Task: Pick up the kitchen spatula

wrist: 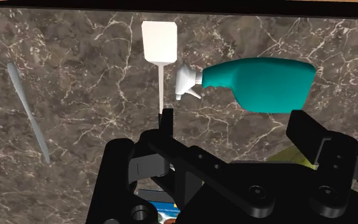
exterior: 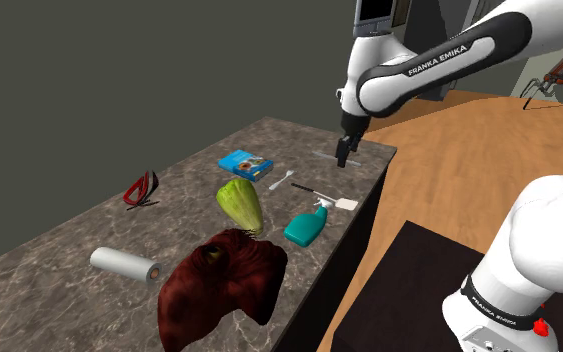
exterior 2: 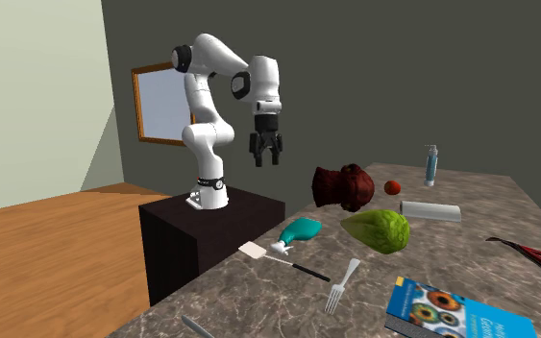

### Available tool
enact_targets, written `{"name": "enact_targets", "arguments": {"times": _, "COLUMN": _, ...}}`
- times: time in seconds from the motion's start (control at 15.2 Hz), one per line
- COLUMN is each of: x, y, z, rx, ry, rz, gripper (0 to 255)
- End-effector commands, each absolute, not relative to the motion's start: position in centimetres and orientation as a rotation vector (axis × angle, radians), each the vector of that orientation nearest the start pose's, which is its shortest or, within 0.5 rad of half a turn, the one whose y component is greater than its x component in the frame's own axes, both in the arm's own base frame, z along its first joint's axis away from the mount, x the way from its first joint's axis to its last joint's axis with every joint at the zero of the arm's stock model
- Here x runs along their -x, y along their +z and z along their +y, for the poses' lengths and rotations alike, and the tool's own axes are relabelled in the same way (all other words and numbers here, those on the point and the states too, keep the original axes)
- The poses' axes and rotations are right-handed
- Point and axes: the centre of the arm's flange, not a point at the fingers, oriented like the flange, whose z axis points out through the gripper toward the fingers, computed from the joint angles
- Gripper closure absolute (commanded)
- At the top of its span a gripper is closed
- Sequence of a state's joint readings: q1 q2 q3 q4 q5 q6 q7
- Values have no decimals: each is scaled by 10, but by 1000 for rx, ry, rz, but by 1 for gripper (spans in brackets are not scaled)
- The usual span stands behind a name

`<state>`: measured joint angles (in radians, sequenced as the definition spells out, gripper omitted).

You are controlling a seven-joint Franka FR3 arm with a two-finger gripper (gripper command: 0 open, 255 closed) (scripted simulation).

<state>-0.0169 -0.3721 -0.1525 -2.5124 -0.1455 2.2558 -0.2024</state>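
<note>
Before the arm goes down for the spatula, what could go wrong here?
1. The teal spray bottle lies with its white nozzle almost against the spatula, so the open fingers of the gripper may knock the bottle.
2. The spatula lies flat and thin on the counter; the fingers may slip off it.
3. Its white blade is near the counter's edge, so a push could slide it off.

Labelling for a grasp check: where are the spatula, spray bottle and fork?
spatula (wrist: 159, 42): wrist view, white blade.
spray bottle (wrist: 266, 83): wrist view, teal body.
fork (exterior 2: 349, 274): second exterior view, handle.
</note>
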Motion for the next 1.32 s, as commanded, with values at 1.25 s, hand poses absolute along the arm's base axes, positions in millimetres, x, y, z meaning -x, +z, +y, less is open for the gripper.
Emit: {"name": "enact_targets", "arguments": {"times": 1.25, "x": -579, "y": 213, "z": -158, "rx": 3158, "ry": -243, "rz": -208, "gripper": 0}}
